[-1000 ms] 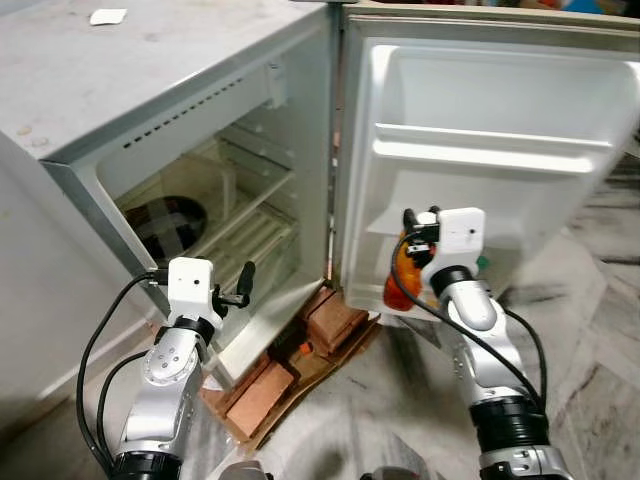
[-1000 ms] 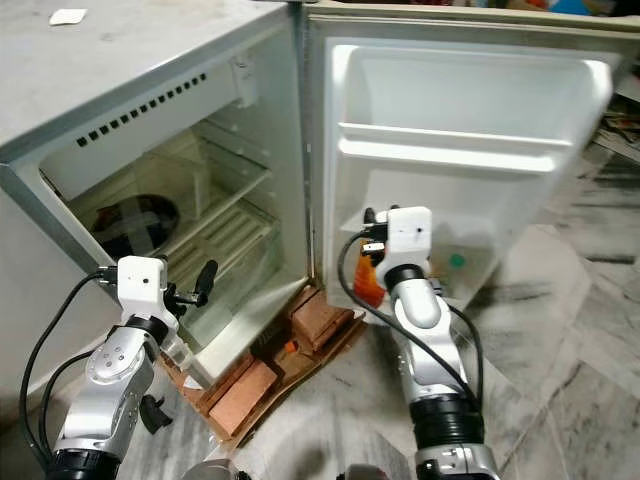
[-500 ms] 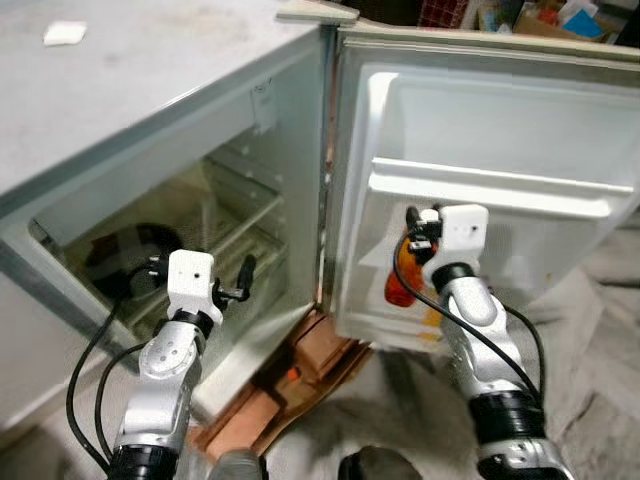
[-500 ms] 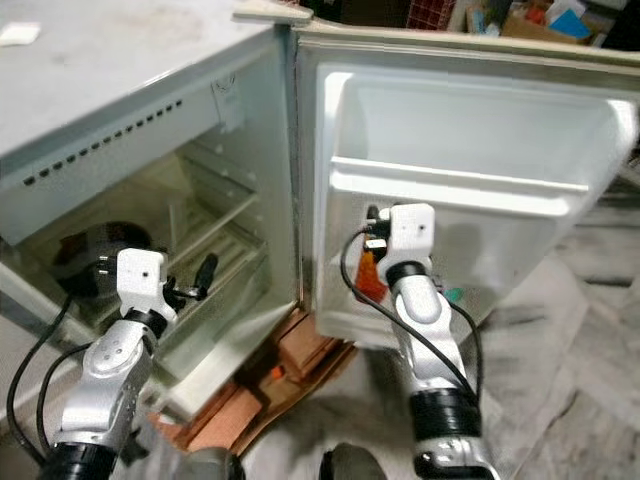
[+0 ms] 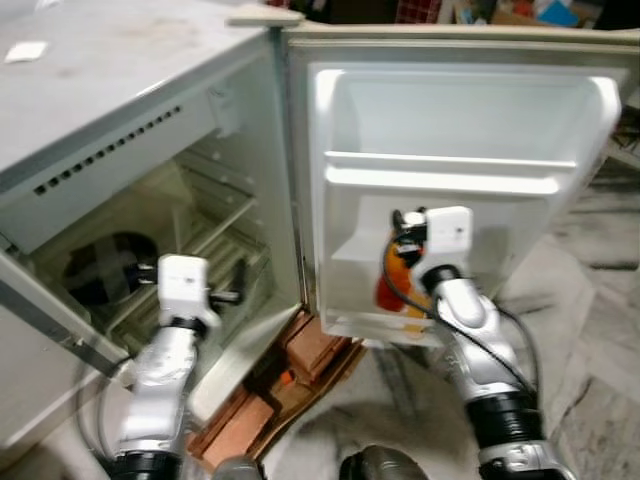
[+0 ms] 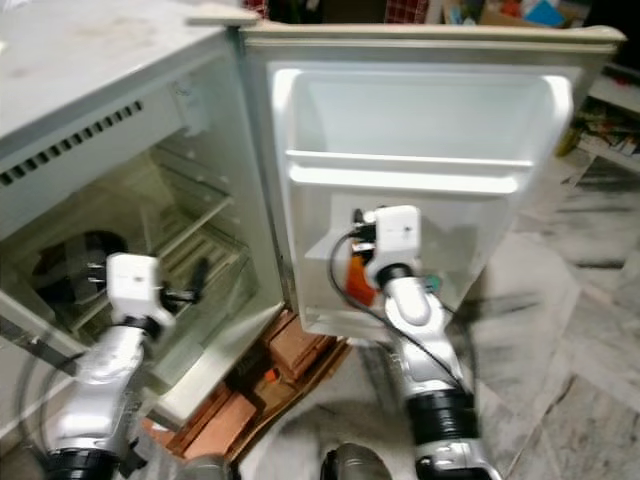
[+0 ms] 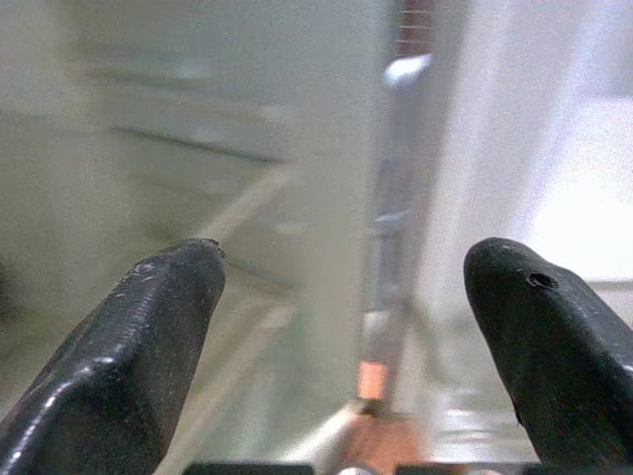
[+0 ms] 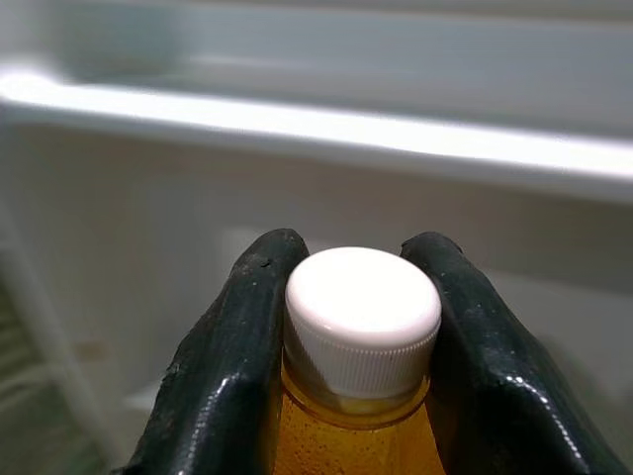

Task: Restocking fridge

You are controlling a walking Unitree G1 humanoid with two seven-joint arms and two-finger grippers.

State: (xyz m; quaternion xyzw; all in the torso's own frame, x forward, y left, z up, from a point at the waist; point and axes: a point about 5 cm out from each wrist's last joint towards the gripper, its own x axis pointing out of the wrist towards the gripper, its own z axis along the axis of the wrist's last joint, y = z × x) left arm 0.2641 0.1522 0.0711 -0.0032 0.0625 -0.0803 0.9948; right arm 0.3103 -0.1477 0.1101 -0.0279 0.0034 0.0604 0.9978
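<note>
Centre frame, by fridge door (image 5: 450, 120): right gripper (image 8: 356, 327) pinches bottle (image 8: 348, 435) neck under white cap (image 8: 362, 315) (smooth, liquid-heavy, likely swings); left gripper (image 7: 341, 297) wide, empty.

bricks (image 5: 318, 348) on cardboard (image 5: 262, 415) under fridge | marble floor (image 5: 590, 330) | possibly boxes (image 6: 520, 12) behind

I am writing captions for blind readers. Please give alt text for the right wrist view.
Two black fingers of the right gripper clamp the neck of an orange drink bottle under its white cap. Behind is the blurred white fridge door with a shelf rail.
</note>
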